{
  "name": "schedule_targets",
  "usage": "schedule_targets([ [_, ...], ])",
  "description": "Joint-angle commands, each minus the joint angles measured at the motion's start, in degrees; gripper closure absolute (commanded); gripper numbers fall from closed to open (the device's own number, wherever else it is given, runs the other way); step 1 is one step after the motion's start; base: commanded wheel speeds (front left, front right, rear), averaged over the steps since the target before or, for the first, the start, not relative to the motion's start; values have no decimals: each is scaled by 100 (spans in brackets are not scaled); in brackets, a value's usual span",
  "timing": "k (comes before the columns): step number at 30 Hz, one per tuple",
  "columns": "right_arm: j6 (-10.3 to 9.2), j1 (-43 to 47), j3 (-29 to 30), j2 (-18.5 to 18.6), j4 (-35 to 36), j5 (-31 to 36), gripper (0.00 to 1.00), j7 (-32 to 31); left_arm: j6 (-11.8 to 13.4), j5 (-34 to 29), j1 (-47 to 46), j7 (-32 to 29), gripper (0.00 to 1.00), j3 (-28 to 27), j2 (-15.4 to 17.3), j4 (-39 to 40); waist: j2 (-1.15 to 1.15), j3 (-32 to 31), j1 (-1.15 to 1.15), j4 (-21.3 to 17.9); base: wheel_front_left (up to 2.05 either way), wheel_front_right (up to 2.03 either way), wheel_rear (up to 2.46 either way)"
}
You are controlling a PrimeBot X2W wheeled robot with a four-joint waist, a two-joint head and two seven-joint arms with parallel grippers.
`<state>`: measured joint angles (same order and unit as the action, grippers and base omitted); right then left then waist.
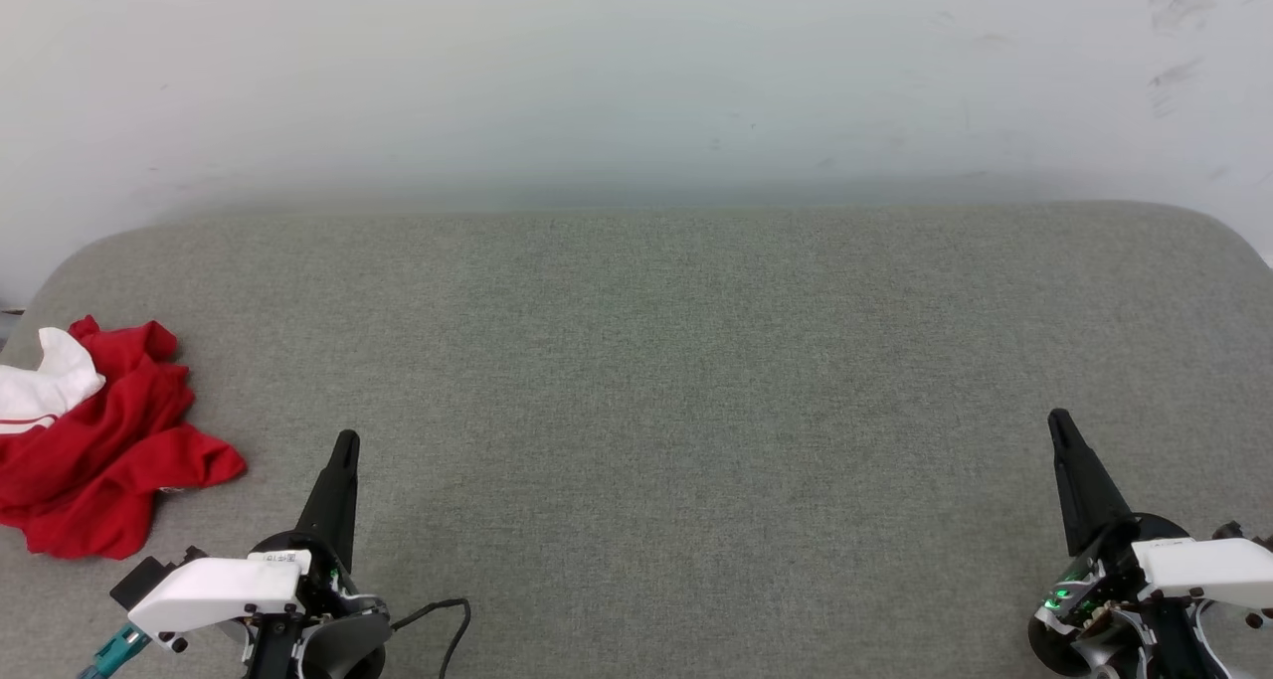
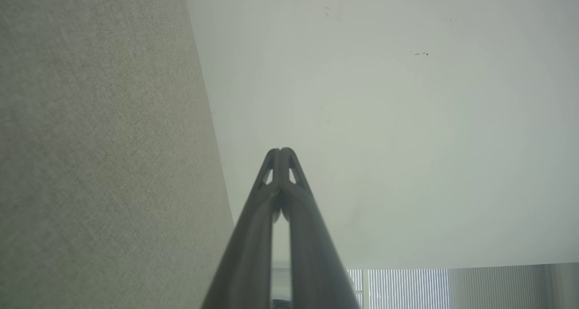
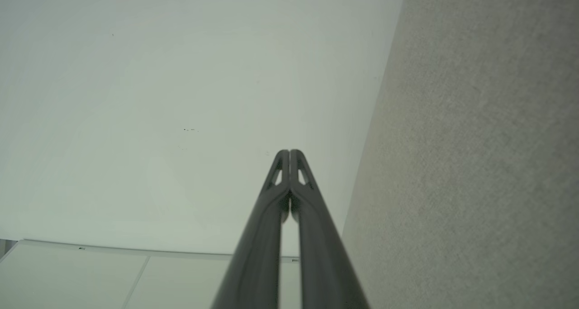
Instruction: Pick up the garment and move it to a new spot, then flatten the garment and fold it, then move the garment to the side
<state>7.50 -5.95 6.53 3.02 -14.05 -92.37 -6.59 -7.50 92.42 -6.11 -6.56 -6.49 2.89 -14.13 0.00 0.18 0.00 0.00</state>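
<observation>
The garment (image 1: 99,450) lies crumpled at the far left of the grey fabric surface (image 1: 656,381), red with a white sleeve showing at its left edge. My left gripper (image 1: 345,440) stands shut and empty at the lower left, a short way right of the garment and apart from it. At the lower right my right gripper (image 1: 1059,421) is shut and empty too. In the left wrist view the left gripper (image 2: 280,151) has its tips pressed together. The right wrist view shows the right gripper (image 3: 289,151) the same way.
A pale wall (image 1: 636,73) rises behind the grey surface. The surface's corners are rounded at the back left and back right. A black cable (image 1: 448,624) loops beside my left wrist. Window blinds (image 2: 407,288) appear low in the left wrist view.
</observation>
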Motion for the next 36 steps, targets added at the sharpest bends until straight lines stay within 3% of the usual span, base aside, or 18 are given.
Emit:
schedule_targets([
  [1,-2,-63,-3,-26,-3,-7,100,-2,-10,-1,-39,-9,100,-11,-7,4,0,0,0,0,0,0,0],
  [17,-2,-63,-3,-26,-3,-7,100,-2,-10,-1,-39,-9,100,-11,-7,4,0,0,0,0,0,0,0],
  [18,0,9,-1,0,-18,0,0,0,0,0,5,1,0,4,-1,-16,0,0,0,0,0,0,0],
  [26,-1,110,-69,-2,-132,164,0,163,1,-94,124,171,0,14,-15,-44,0,6,0,-1,0,0,0],
  [36,-1,108,-61,-4,157,1272,0,440,51,-1150,88,446,0,-228,-12,151,0,25,0,-1,0,0,0],
])
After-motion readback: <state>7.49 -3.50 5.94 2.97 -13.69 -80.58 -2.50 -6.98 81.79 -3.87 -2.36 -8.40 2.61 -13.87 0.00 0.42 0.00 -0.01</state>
